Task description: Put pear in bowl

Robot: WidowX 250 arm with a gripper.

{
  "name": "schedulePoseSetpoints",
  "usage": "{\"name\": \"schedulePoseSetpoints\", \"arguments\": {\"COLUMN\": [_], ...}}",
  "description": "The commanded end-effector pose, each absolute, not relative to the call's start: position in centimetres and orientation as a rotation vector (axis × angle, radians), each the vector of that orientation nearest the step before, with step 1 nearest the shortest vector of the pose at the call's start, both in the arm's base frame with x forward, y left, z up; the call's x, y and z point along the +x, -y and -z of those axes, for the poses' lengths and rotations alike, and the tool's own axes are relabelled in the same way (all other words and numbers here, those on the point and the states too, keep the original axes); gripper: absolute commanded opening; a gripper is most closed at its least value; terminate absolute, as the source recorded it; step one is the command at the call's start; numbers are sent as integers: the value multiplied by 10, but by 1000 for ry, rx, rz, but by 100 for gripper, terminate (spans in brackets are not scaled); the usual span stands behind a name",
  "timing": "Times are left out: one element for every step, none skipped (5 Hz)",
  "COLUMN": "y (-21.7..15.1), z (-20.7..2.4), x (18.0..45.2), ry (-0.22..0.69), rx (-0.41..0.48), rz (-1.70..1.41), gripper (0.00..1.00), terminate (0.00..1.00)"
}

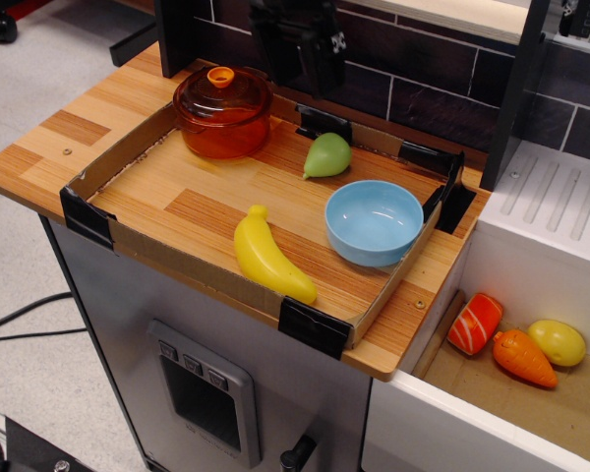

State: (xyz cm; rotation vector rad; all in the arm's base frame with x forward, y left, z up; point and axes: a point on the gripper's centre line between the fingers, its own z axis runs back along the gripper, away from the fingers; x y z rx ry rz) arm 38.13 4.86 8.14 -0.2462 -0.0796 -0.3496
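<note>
The light-green pear [327, 155] lies on the wooden tray floor near the back wall, its tip pointing left. The light-blue bowl [374, 222] stands empty just in front and to the right of it. My black gripper [305, 59] hangs at the top of the view, above and behind the pear and well clear of it. Its fingers are dark against the dark tiles, but they are open. Nothing shows in it.
An orange transparent lidded pot [222, 111] stands at the tray's back left. A yellow banana [267, 258] lies near the front edge. The cardboard tray wall [133, 246] rims the area. A lower bin at right holds a carrot [522, 356], a yellow lemon-like toy [558, 341] and a red-orange toy [475, 323].
</note>
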Motion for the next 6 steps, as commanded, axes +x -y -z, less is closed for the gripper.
{"name": "schedulePoseSetpoints", "arguments": {"y": [-39,-37,-32,-28,-23,-24], "z": [-73,-60,-43,-28,-18,-30], "x": [383,384,387,393,396,399], "ry": [116,118,96,78,56,85], "rx": [-197,-159,-126,-103,-114,-139], "rz": [387,383,382,344,319,278], "gripper": [100,100,100,100,100,0], "terminate": [0,0,0,0,0,0]}}
